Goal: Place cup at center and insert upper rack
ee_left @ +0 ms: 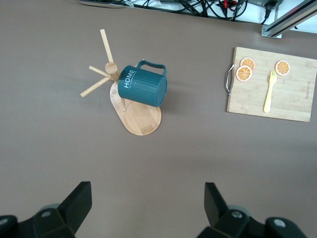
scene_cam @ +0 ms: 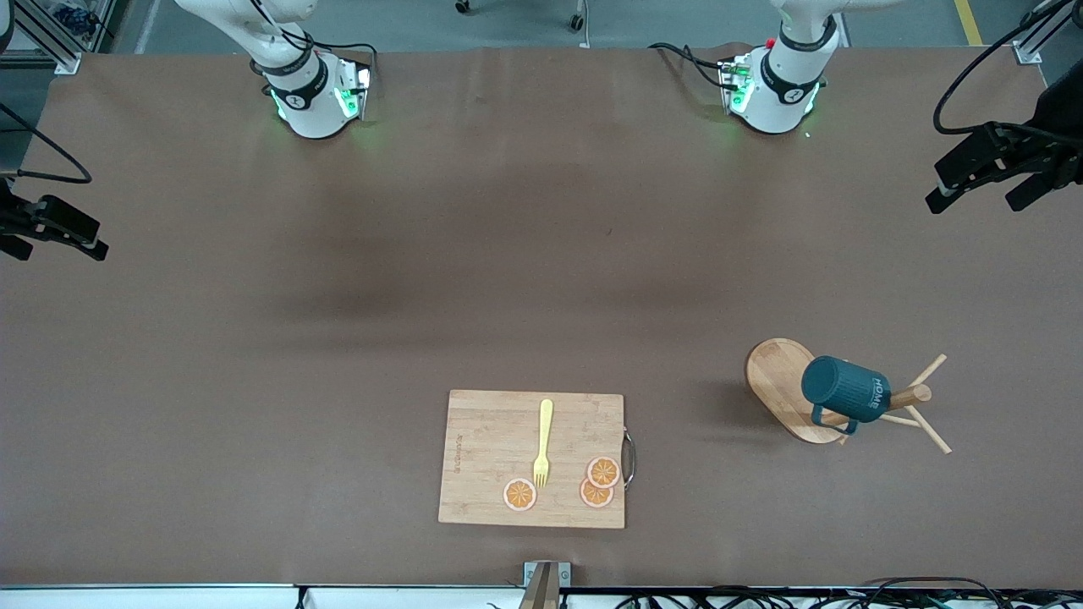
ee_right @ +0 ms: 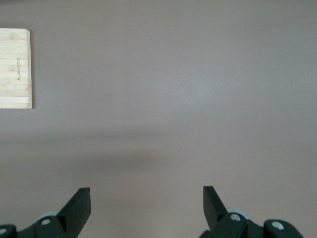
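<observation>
While the left gripper point(ee_left: 146, 208), fingers spread, empty, views cup point(ee_left: 143, 85) on rack point(ee_left: 141, 116), the equally open right gripper point(ee_right: 146, 208) sees only cutting board point(ee_right: 15, 68).

Low in my front view, near center, lies a wooden cutting board point(scene_cam: 495, 457). On it rest a yellow fork point(scene_cam: 543, 442) and three orange slices point(scene_cam: 597, 482).

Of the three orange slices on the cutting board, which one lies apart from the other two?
The orange slice beside the yellow fork's tines lies alone; the other two overlap near the cutting board's metal handle.
</observation>
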### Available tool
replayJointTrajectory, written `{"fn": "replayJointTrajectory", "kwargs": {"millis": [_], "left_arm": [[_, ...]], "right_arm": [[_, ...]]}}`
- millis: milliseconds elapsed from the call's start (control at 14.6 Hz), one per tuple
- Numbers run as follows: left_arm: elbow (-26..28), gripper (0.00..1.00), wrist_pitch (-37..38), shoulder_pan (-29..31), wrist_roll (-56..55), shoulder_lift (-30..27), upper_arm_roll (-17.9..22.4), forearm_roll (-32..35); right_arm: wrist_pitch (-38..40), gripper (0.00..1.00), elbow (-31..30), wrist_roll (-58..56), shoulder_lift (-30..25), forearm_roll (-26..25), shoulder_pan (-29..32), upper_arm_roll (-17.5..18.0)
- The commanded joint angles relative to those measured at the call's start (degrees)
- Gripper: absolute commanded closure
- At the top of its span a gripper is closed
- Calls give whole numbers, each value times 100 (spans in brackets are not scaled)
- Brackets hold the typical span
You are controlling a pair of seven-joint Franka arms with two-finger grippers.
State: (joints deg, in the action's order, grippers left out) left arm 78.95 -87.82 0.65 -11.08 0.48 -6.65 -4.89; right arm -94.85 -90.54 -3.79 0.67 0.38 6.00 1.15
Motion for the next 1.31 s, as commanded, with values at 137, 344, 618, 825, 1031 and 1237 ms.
{"fn": "replayJointTrajectory", "kwargs": {"millis": [137, 344, 618, 825, 1031, 1237], "left_arm": [[217, 0, -25, -496, 27, -224, 515, -47], [226, 0, -16, -443, 35, -224, 506, -47], [244, 0, -104, -426, 70, -162, 515, -29], [244, 0, -157, -434, 114, -118, 524, 67], [270, 0, -262, -496, 123, -4, 489, 190], [305, 0, -280, -522, 123, 75, 471, 296]], "right_arm": [[99, 0, 45, -16, -5, -91, -90, 26], [46, 0, 19, 1, 12, -91, -63, 8], [55, 0, 1, 10, 12, -99, -28, 8], [107, 0, -8, 1, 12, -99, -46, -1], [108, 0, -8, 1, 12, -99, -46, -1], [108, 0, -8, 10, 12, -99, -55, -1]]}}
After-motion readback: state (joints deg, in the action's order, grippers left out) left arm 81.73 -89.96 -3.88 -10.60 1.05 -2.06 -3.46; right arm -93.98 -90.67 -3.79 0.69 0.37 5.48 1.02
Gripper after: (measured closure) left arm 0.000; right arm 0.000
